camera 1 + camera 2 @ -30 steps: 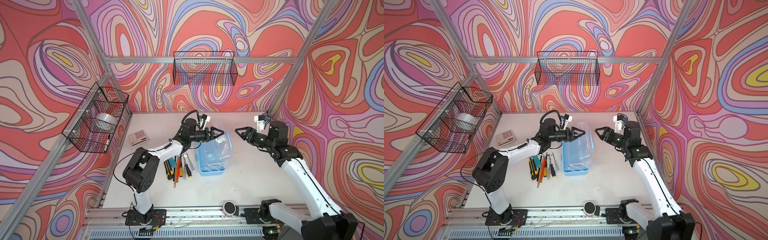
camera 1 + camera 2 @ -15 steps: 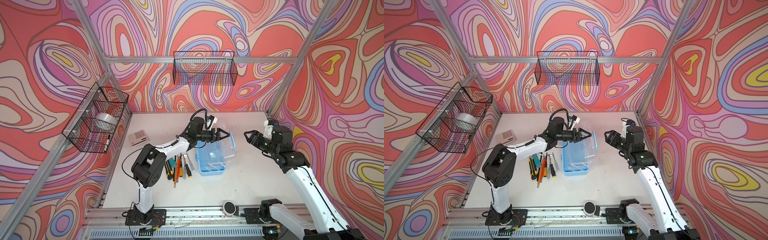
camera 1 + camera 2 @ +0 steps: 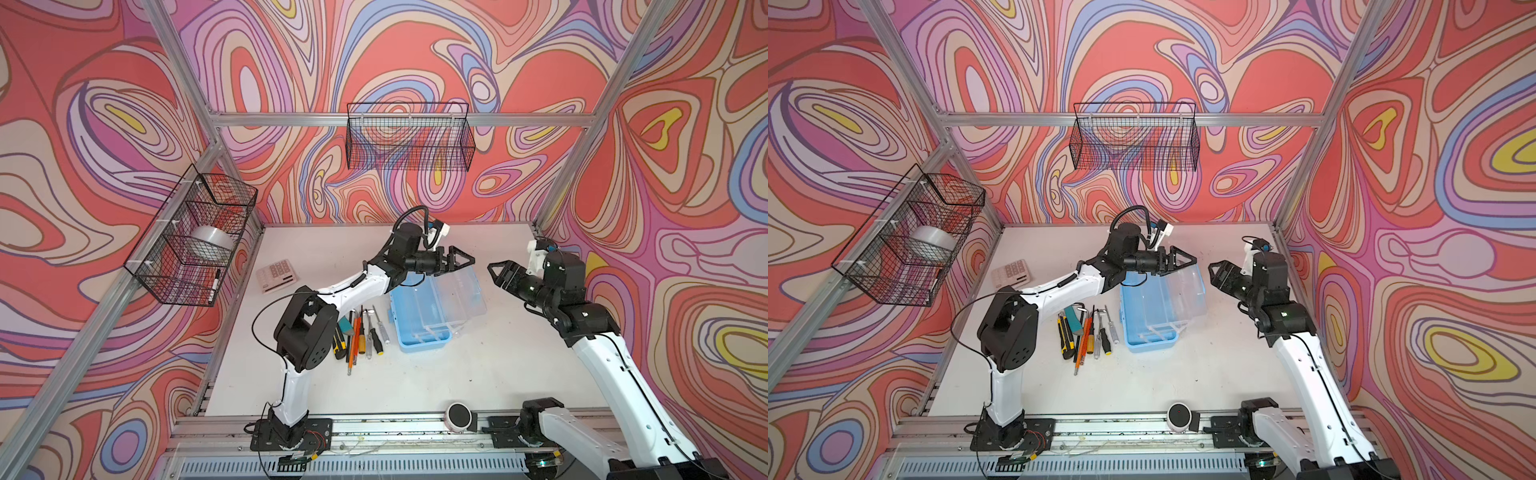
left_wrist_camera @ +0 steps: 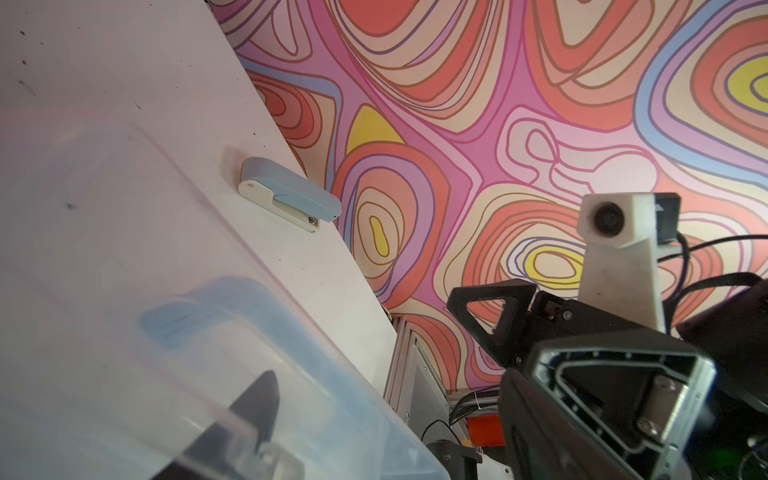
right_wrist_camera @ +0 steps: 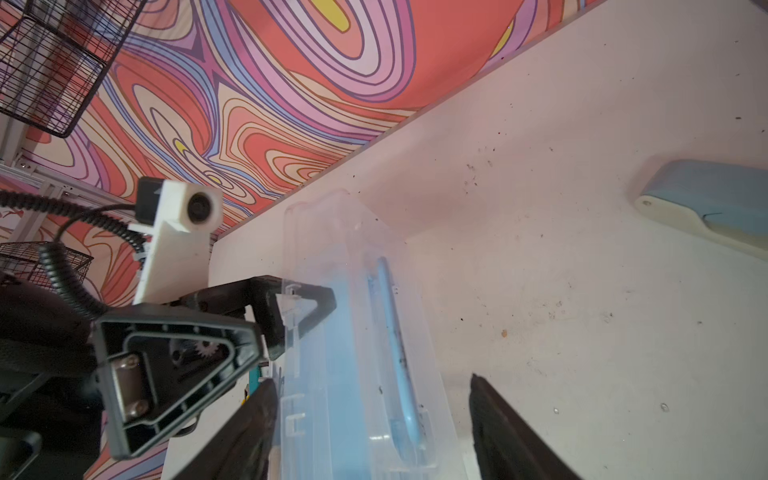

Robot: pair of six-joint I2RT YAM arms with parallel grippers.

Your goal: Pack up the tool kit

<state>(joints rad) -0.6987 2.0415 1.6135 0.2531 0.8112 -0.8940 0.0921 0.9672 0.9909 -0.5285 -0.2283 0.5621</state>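
Light-blue plastic, the small rectangular case [image 3: 417, 332] sits near the middle of the white counter [image 3: 415, 395], its long axis running from the front edge toward the back wall in both top views; its clear lid [image 3: 459, 291] stands raised along the right long side, tilted outward, so the tray lies open upward; the pale-blue arched handle [image 5: 392, 332] shows through the lid in the right wrist view, lying along the same axis, and is only a blur in the left wrist view; just left of the case a row of loose tools lies parallel to it: a yellow-black cutter [image 3: 338, 347], a teal cutter [image 3: 347, 326], orange-handled screwdrivers [image 3: 354, 336], black-handled screwdrivers [image 3: 377, 341] and dark hex keys [image 3: 1079, 308], some of their far ends hidden under the left arm; the left claw [image 3: 463, 262] hangs at the lid's upper edge with its fingers spread, one finger [image 4: 253, 411] seen through the clear plastic, and whether it touches the lid cannot be told; the right claw [image 3: 496, 273], also spread wide and holding nothing, faces it from just right of the lid, apart from it; the tray's inner dividers are hard to make out; a grey-blue stapler [image 4: 286, 199] near the right wall appears only in the wrist views, cut off at the edge of the right one.
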